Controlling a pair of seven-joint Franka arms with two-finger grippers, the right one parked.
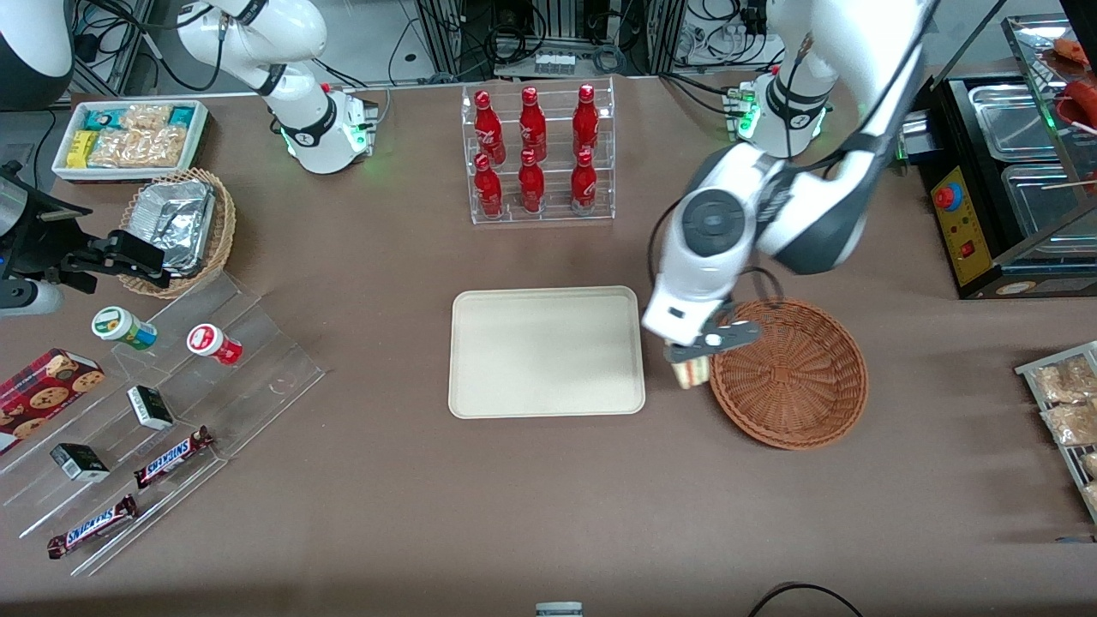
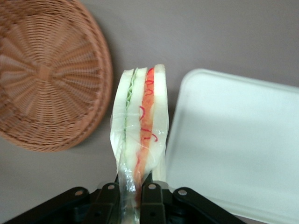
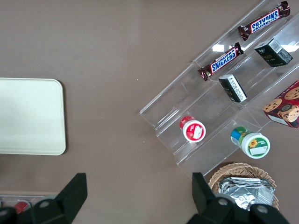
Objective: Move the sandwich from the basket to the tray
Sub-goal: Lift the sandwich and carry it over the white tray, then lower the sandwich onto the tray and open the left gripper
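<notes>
Jaws pinching the sandwich (image 2: 140, 126) by its wrapped end, both pads tight on the plastic, seen clearly in the left wrist view. Gripper (image 1: 692, 356) hangs over bare table in the gap between tray (image 1: 480, 403) and basket (image 1: 844, 403), sandwich dangling under it, clear of the wicker rim and just short of the tray's rim.

Front view scan, starting at the parked arm's end: stepped acrylic rack with Snickers bars (image 1: 171, 456), small dark cartons and two cups; foil-packet basket (image 1: 221, 224) farther from the camera; then the cream tray, nothing on it; bottle rack (image 1: 538, 154) farther off above it; then gripper with sandwich; then the reddish basket, now with nothing in it.

Step in hand looks like the carry, roughly past the halfway mark since the sandwich is out of the basket. To do it well: keep the grip closed, hold height so the hanging wedge clears the low tray rim, travel sideways toward the tray middle rather than stopping at the near rim. Then lower until the bread's lower corner touches the tray before letting go; a drop from height could tip it over the rim. The hold is on the wrapped end only, so slip is a risk; move smoothly, no jerks
</notes>
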